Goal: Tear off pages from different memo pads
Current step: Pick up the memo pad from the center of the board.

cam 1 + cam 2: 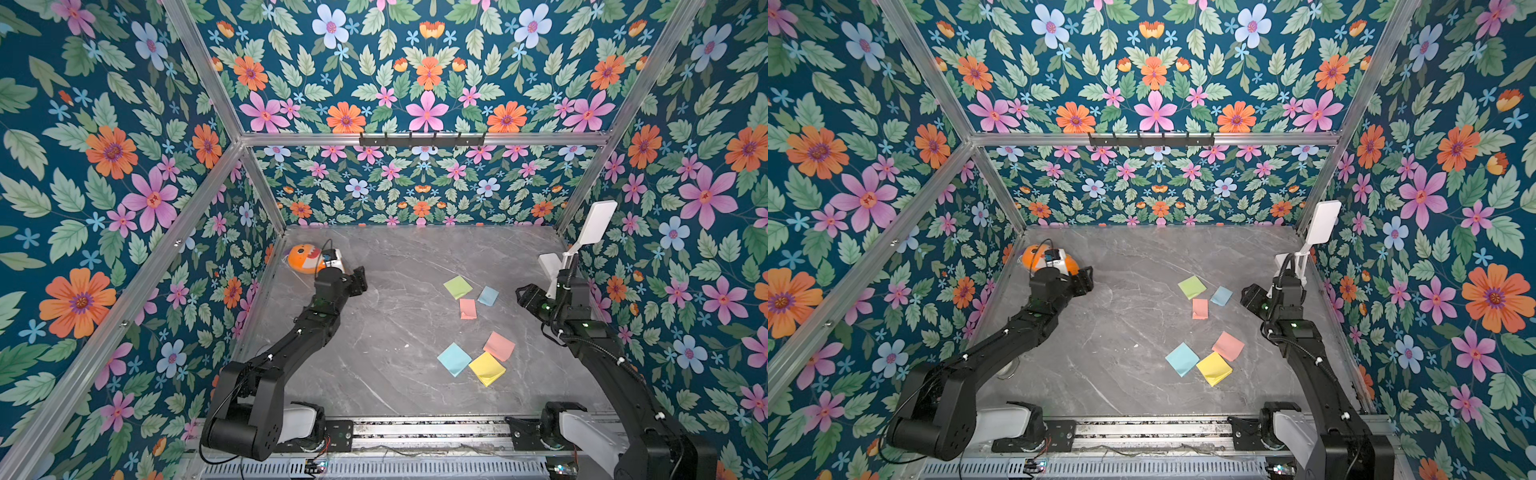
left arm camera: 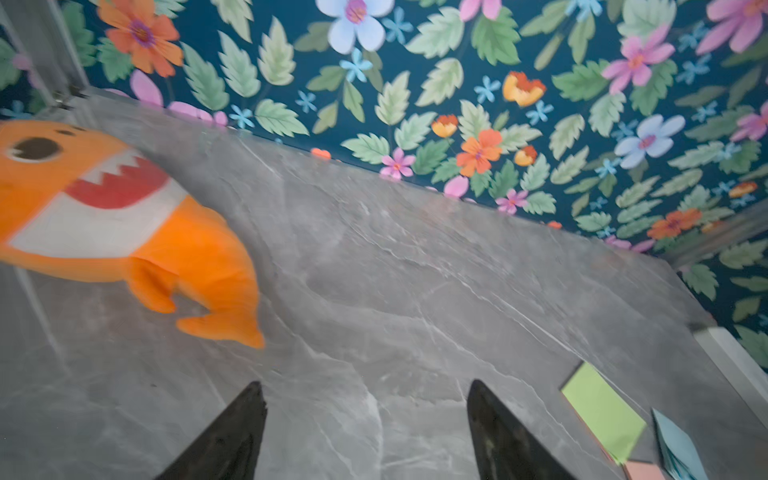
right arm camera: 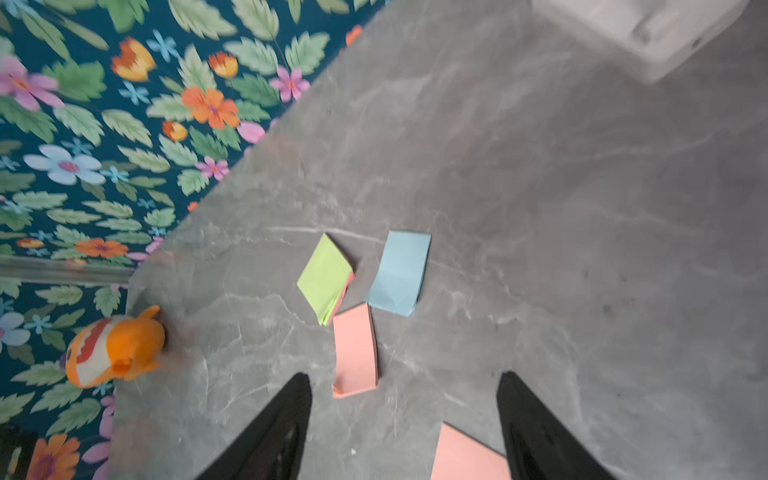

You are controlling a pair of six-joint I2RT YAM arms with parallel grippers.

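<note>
Several memo pads lie on the right half of the grey marble table point(image 1: 374, 332). At the back are a green pad point(image 1: 457, 286), a small blue one point(image 1: 488, 296) and a curled pink one point(image 1: 468, 308). Nearer the front are a pink pad point(image 1: 499, 345), a blue pad point(image 1: 454, 359) and a yellow pad point(image 1: 487, 368). I cannot tell any loose pages apart from the pads. My left gripper point(image 1: 360, 279) hovers open and empty left of the green pad point(image 2: 602, 411). My right gripper point(image 3: 405, 380) is open and empty, just right of the small blue pad.
An orange plush fish point(image 1: 307, 259) lies in the back left corner, just behind my left wrist. A white folding stand point(image 1: 582, 245) stands at the back right, behind my right arm. Flowered walls and aluminium posts enclose the table.
</note>
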